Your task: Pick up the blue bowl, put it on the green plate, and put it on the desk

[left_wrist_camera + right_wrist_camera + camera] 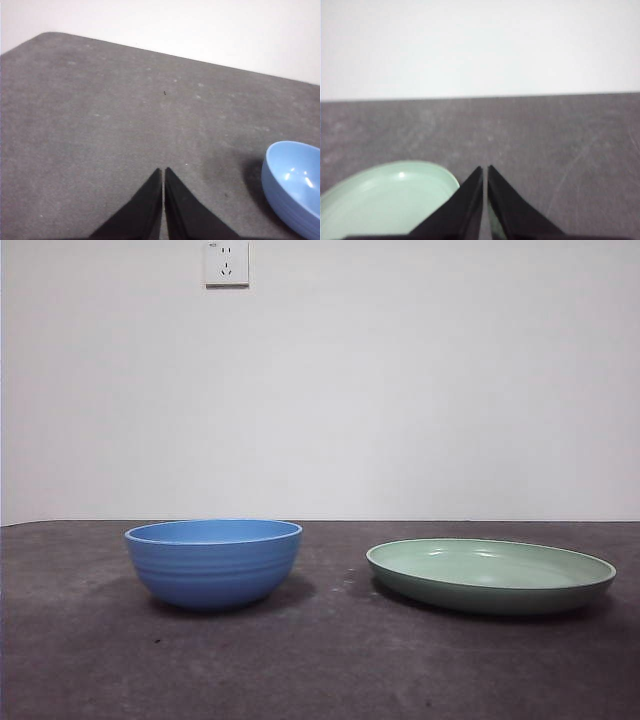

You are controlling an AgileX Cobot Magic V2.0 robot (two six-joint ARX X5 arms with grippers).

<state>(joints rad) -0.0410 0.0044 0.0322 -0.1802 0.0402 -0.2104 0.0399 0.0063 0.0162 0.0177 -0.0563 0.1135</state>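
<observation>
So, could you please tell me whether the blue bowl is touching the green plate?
Apart. The front view shows bare desk between the blue bowl and the green plate.

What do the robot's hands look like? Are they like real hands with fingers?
Not like yours. The left hand and the right hand each have only two flat black jaws, wide at the base and narrowing to a sharp point, like a bird's beak. They look smooth and matte, with no marks, cables or stickers showing. The rest of each arm is out of sight.

We count one blue bowl (214, 562), one green plate (490, 575), one wall socket (227, 262), and two grippers.
</observation>
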